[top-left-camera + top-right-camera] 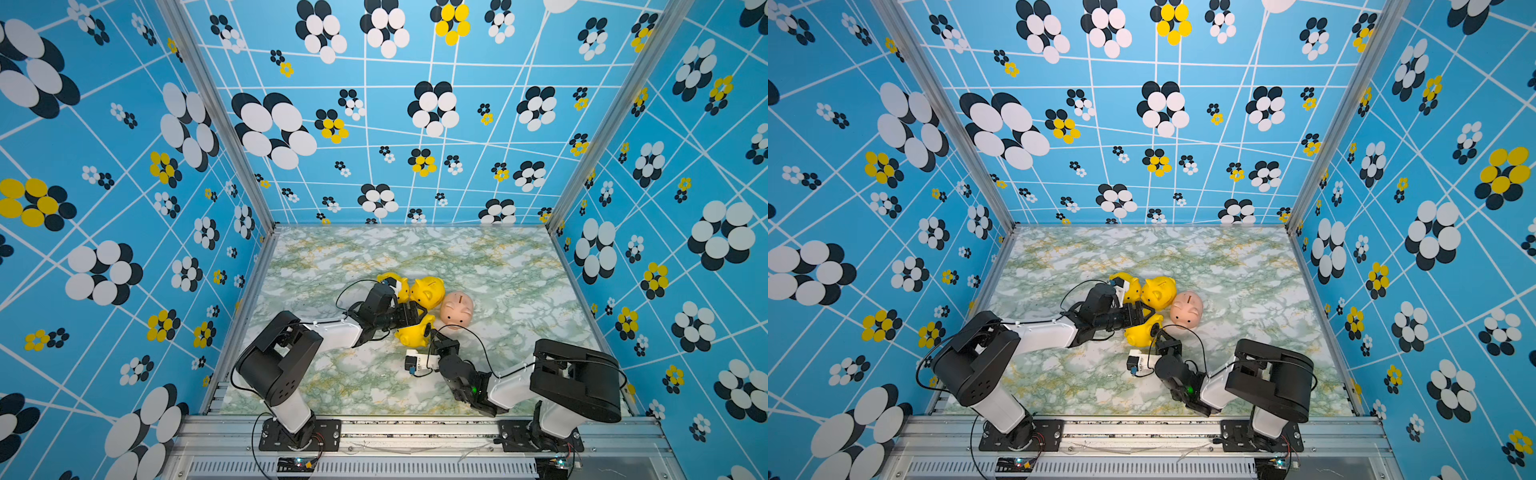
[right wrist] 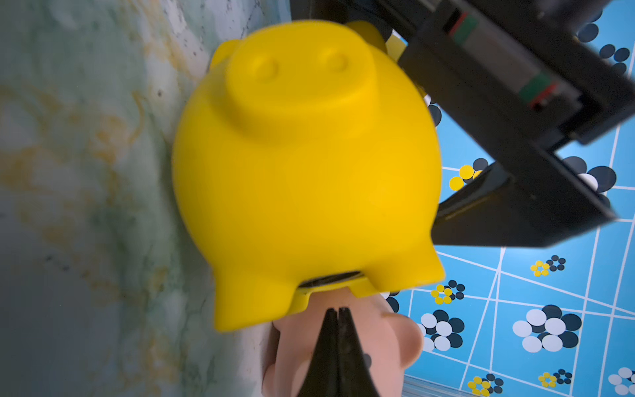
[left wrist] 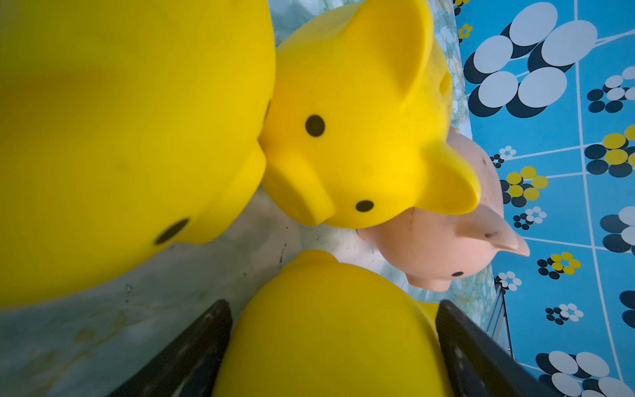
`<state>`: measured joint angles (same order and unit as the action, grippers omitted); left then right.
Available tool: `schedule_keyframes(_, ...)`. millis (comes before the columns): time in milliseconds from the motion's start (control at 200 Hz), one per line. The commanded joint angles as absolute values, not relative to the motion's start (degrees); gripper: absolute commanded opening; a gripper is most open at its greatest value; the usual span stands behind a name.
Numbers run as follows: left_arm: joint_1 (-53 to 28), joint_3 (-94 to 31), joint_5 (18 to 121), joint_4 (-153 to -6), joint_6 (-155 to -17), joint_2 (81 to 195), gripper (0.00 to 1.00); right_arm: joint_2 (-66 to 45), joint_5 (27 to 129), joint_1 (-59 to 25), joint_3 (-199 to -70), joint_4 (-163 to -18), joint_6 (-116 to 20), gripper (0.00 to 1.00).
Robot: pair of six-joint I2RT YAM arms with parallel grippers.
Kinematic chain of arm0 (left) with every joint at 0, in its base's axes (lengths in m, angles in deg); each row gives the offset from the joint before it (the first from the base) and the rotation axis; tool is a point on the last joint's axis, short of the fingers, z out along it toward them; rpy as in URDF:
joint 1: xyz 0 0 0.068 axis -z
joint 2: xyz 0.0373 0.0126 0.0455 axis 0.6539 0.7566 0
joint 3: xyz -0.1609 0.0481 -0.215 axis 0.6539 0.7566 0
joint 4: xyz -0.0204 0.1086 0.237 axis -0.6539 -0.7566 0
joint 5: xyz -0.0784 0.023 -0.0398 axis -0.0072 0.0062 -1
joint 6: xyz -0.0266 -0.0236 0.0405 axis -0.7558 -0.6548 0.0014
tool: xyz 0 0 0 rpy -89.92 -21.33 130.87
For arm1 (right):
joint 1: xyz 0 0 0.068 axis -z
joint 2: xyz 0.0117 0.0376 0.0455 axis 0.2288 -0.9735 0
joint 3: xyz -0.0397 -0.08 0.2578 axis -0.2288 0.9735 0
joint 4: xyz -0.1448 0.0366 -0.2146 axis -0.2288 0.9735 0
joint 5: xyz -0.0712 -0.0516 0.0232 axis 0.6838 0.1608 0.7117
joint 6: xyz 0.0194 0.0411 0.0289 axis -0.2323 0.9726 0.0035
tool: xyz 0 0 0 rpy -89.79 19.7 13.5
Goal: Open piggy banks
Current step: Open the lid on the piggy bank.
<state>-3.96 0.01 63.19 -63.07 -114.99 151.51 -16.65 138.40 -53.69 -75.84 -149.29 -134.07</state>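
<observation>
Toward the middle of the table, the left gripper clamps the nearest yellow piggy bank, tipped on its side, a finger on each flank. Beyond sit a half-hidden yellow bank, an upright yellow bank and the pink piggy bank. Right gripper, pinched closed, sits just beside the clamped bank's belly plug.

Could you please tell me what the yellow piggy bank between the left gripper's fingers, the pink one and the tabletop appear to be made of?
The yellow piggy bank: probably moulded plastic or soft vinyl, smooth satin finish; seamless rounded form with soft highlights. The pink piggy bank: likely the same, matte, with dark scuff marks. The tabletop: looks like green-veined marble, possibly only a printed film.
</observation>
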Motion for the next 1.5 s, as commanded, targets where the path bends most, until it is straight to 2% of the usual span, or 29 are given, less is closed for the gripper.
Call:
schedule_keyframes(0, -2.26, 9.31, 69.96, -101.00, -112.10, 160.99, 0.93, -12.15, 137.57, -52.67, -74.84, -147.74, -129.87, 0.00)
schedule_keyframes(140, -2.28, 9.39, 70.11, -101.10, -112.11, 160.87, 0.93, -3.71, 136.00, -50.58, -73.35, -144.90, -123.31, 0.00)
schedule_keyframes(380, -2.26, 9.17, 70.49, -101.08, -111.94, 160.80, 0.93, 20.98, 121.45, -44.28, -74.26, -117.67, -104.29, 0.00)
schedule_keyframes(765, -0.50, 7.81, 74.85, -104.29, -111.75, 157.36, 0.93, 24.21, 112.45, -43.22, -78.95, -104.77, -86.66, 0.00)
schedule_keyframes(805, 0.19, 7.63, 75.76, -104.55, -111.66, 156.65, 0.93, 24.90, 111.39, -42.81, -79.47, -103.36, -83.87, 0.05)
schedule_keyframes(840, 0.75, 7.41, 76.51, -104.94, -111.61, 156.08, 0.93, 25.74, 111.16, -42.57, -79.96, -101.84, -81.12, 0.15)
schedule_keyframes(985, 2.51, 6.74, 78.21, -105.62, -111.22, 153.83, 0.94, 29.38, 110.53, -42.35, -79.62, -99.90, -72.93, 0.67)
schedule_keyframes(990, 2.50, 6.71, 78.26, -105.65, -111.22, 153.75, 0.94, 29.73, 110.48, -42.33, -79.53, -99.81, -72.51, 0.71)
schedule_keyframes(1060, 2.55, 6.39, 78.54, -105.86, -111.26, 152.36, 0.95, 31.61, 111.16, -42.31, -79.04, -99.33, -68.59, 0.97)
schedule_keyframes(1290, 2.51, 3.79, 80.27, -107.97, -108.82, 146.14, 0.98, 35.09, 107.62, -42.20, -79.46, -93.95, -60.29, 1.00)
schedule_keyframes(1495, 2.55, 2.81, 80.20, -108.13, -104.70, 138.65, 0.99, 31.84, 107.16, -41.51, -81.01, -91.08, -54.07, 1.00)
